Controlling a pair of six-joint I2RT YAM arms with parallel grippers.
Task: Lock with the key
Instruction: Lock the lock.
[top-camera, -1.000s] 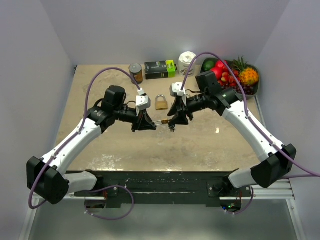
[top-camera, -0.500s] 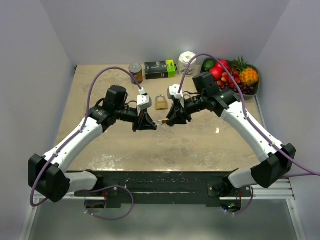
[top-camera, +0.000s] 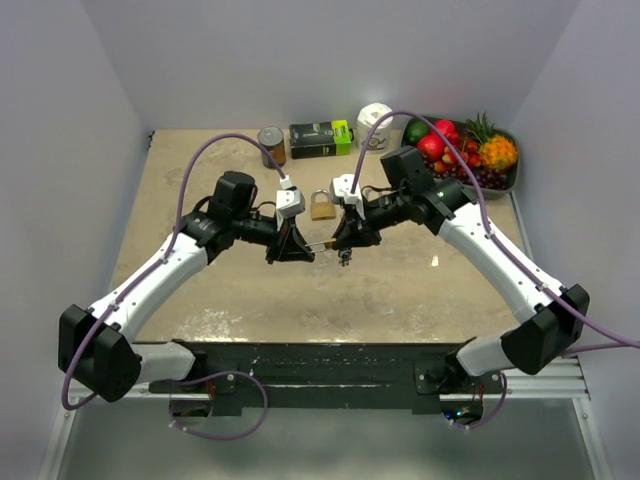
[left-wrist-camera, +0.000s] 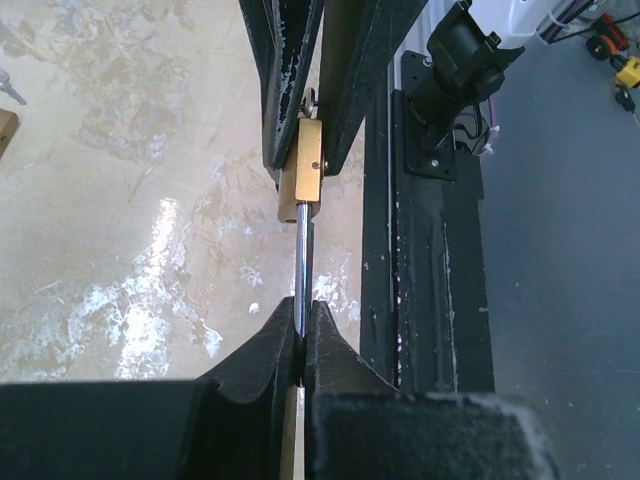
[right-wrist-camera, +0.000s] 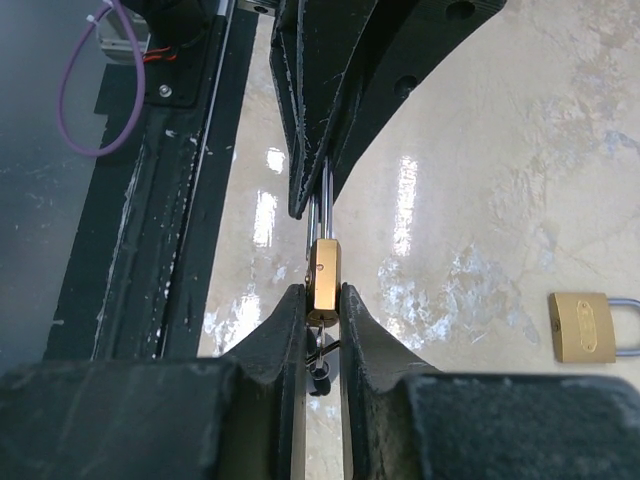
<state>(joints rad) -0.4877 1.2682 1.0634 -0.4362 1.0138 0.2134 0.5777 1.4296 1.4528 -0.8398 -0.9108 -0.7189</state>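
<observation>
A small brass padlock is held in the air between both grippers above the table's middle. My left gripper is shut on its steel shackle, with the brass body beyond. My right gripper is shut on the brass body. The key hangs on its ring under the body, between my right fingers, and it also shows in the top view. In the top view the left gripper and the right gripper face each other.
A second brass padlock lies flat on the table behind the grippers, also in the right wrist view. At the back stand a can, a black-and-green box, a white roll and a fruit tray.
My right arm has shifted slightly left, closer to the left gripper. The padlock stays held between both grippers, and the hanging key has swung a little.
</observation>
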